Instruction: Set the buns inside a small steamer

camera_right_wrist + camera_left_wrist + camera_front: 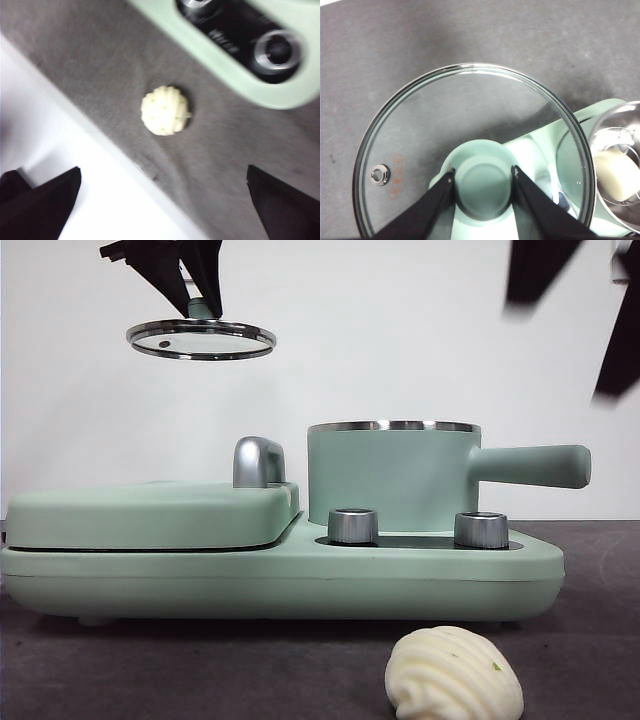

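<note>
Your left claw (483, 182) is squeezed tight on the green knob of the glass lid (201, 339), holding it high above the flat grill plate (150, 512). The small steamer (393, 475) sits open, and the smooth bun (616, 175) is already inside. Your right claw (162, 200) is spread wide and empty, high over the ridged bun (165, 110) on the bench (90, 65). Next, I think you drop down, pinch that bun softly, and carry it to the pot
</note>
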`<action>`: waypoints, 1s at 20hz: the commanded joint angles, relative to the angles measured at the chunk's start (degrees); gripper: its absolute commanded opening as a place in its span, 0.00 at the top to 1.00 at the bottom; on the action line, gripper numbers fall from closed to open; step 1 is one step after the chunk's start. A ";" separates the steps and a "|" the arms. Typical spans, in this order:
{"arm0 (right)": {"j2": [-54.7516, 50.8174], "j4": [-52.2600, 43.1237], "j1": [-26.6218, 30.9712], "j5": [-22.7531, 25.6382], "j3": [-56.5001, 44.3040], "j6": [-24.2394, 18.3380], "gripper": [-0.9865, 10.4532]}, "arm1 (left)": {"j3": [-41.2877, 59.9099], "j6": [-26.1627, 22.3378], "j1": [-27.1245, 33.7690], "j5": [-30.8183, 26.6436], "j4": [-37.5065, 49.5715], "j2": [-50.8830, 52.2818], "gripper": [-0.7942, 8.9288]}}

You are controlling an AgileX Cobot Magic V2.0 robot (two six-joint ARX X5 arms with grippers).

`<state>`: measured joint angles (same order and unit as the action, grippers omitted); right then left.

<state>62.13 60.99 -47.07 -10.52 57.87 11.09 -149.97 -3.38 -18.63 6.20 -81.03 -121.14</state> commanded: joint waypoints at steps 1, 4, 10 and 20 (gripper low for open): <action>1.57 -8.09 -3.50 0.11 -5.95 3.21 0.45 | -2.27 0.39 -0.90 0.24 0.07 0.13 0.87; 4.11 -19.12 -5.95 0.72 -13.29 4.50 0.45 | -2.27 0.15 -1.38 0.24 0.07 0.13 0.87; 12.57 -27.63 -6.05 6.10 -15.56 4.31 0.45 | -2.27 0.00 -1.70 0.24 0.07 0.13 0.87; 20.28 -32.41 -6.05 4.09 -15.43 4.46 0.74 | -2.27 -0.02 -1.68 0.24 0.39 0.13 0.87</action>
<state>81.62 29.02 -52.49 -6.33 41.85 15.09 -149.97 -3.40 -20.03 6.20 -81.03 -121.14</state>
